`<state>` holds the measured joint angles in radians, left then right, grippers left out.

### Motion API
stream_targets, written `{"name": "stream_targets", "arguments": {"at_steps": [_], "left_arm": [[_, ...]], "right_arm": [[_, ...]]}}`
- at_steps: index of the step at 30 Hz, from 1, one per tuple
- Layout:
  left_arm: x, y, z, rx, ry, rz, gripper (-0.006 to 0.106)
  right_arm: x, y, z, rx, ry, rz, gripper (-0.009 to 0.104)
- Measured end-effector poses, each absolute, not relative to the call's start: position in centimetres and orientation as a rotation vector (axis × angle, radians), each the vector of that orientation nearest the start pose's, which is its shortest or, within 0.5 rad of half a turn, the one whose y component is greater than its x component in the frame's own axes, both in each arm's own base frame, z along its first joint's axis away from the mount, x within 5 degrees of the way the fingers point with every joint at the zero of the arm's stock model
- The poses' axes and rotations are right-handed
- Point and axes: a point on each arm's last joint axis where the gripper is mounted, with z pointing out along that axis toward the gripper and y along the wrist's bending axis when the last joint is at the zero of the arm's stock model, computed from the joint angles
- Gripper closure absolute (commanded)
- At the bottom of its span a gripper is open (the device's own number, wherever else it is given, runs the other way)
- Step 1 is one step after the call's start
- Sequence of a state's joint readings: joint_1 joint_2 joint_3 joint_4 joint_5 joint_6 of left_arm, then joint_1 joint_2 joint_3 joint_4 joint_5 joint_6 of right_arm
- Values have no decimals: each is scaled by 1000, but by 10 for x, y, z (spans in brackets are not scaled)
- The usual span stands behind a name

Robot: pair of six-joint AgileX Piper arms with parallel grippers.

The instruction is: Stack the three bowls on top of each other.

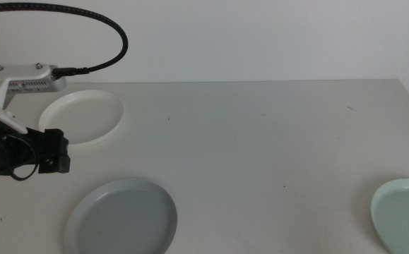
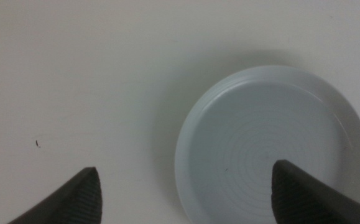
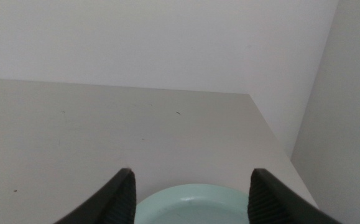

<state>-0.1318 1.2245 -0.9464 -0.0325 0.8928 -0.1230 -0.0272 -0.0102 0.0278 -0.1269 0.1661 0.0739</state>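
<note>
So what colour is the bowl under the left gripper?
Grey-blue bowl, clearest in the left wrist view.

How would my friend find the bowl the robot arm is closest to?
Start at the white table and look to its left side, where the left gripper hangs with open fingers. Right below it, at the near edge, sits the grey-blue bowl. The white bowl lies farther back, and the mint green bowl sits far right.

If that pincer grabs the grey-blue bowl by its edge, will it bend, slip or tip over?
The grey-blue bowl looks rigid, with a moulded rim and faint rings inside, so it probably won't bend. Its surface seems smooth, so a thin-edge grip might slip. Being wide and shallow, it should slide flat rather than tip when nudged. The left pincer hangs open above it.
</note>
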Motion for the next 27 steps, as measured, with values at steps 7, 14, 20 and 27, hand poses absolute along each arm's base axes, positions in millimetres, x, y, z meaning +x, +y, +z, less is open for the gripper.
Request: {"name": "stream_targets", "arguments": {"at_steps": [7,14,20,27], "left_arm": [[231,-32,292,2,2666,-107,-5],[242,-34,261,19,2746,-91,-5],[262,-38,226,40,2830,-107,-5],[278,-44,190,99,2913,-142,-5]], "right_arm": [[56,-3,189,-4,1667,-77,49],[56,-3,189,-4,1667,-77,49],[56,-3,189,-4,1667,-77,49],[56,-3,189,-4,1667,-77,49]]}}
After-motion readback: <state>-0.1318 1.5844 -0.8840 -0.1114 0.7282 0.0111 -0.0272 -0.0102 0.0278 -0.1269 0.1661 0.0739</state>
